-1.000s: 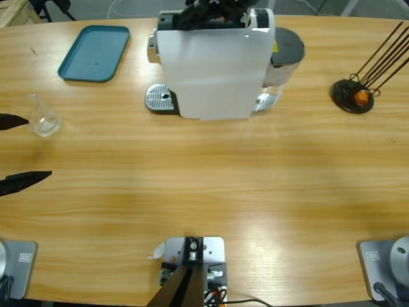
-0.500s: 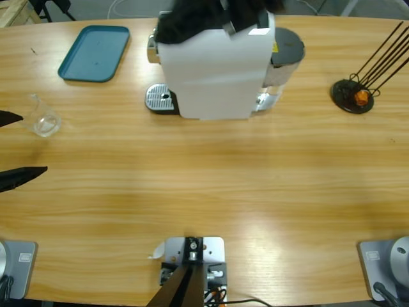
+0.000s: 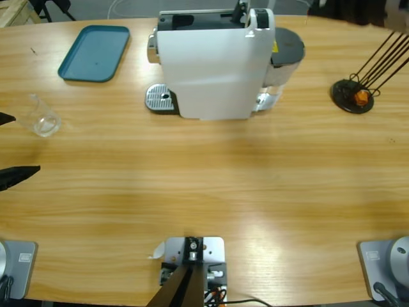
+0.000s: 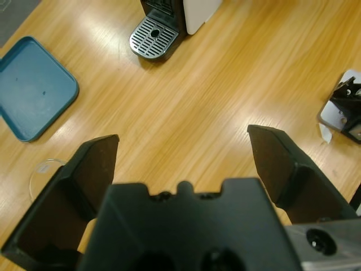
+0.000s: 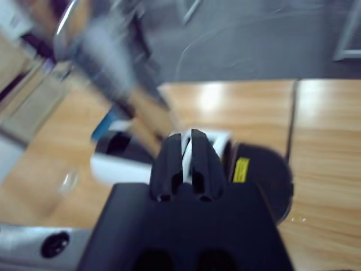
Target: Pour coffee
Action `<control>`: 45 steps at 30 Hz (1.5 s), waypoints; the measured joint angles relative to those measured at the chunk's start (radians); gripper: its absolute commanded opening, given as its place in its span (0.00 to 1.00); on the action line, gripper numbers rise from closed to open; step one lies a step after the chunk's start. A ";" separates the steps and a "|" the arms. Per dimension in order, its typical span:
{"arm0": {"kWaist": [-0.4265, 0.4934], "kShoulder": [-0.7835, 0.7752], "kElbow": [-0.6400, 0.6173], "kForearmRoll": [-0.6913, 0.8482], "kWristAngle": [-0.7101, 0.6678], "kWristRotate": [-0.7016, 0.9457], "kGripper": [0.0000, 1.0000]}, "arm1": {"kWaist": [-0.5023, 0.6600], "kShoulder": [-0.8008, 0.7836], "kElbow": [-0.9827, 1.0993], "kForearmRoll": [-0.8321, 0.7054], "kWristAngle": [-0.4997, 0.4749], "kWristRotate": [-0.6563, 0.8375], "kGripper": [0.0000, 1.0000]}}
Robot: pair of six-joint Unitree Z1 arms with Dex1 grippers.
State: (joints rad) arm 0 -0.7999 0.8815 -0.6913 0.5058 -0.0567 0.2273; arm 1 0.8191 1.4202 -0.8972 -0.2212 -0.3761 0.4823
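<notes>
So the left end effector (image 4: 183, 152) is spread wide open with nothing between its jaws, hanging over the left end of the wooden table (image 3: 211, 179); in the high view you only catch its two black jaw tips poking in from the left edge (image 3: 9, 144). The small clear glass tumbler (image 3: 45, 121) sits on the table just beside the upper tip, not touching it, and in the left wrist view only its rim peeks out next to the left jaw (image 4: 42, 172). Can't see any coffee inside it from here.

The right end effector (image 5: 186, 155) has its jaws pressed together on nothing, and it's up to the right of the white coffee machine (image 3: 214, 64), looking down at it. The machine stands at the back middle of the table, its round metal drip grate (image 3: 160, 99) sticking out on its left side. There's a small yellow label (image 5: 241, 169) on the machine next to the dark round tank, but the writing is too blurry to read.

A blue tray (image 3: 94, 52) lies back left, well apart from the tumbler. A black wire capsule rack (image 3: 358, 89) at back right holds one orange capsule (image 3: 362, 97).
</notes>
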 measured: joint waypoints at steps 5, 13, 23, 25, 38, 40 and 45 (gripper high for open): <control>0.000 -0.015 0.000 0.000 0.009 -0.003 0.99 | 0.006 0.090 -0.136 -0.013 -0.042 0.027 0.00; 0.000 -0.029 0.023 0.000 0.012 -0.004 0.99 | 0.176 0.169 -0.298 -0.011 -0.064 0.050 0.00; 0.004 -0.062 0.038 0.008 0.012 -0.010 0.99 | 0.203 0.285 -0.364 0.071 -0.046 0.015 0.00; 0.006 -0.062 0.042 0.008 0.013 -0.010 0.99 | 0.205 0.279 -0.415 0.140 -0.009 -0.049 0.00; 0.006 -0.062 0.044 0.008 0.016 -0.010 0.99 | 0.287 -0.105 -0.370 0.304 -0.196 -0.086 0.00; 0.006 -0.062 0.044 0.008 0.016 -0.011 0.99 | 0.241 -0.137 -0.330 0.305 -0.226 -0.045 0.00; 0.006 -0.062 0.044 0.008 0.016 -0.012 0.99 | 0.091 -0.117 -0.300 0.292 -0.199 0.138 0.00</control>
State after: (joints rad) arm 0 -0.7936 0.8191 -0.6470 0.5136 -0.0406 0.2156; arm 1 0.9097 1.3033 -1.1975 0.0710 -0.5754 0.6207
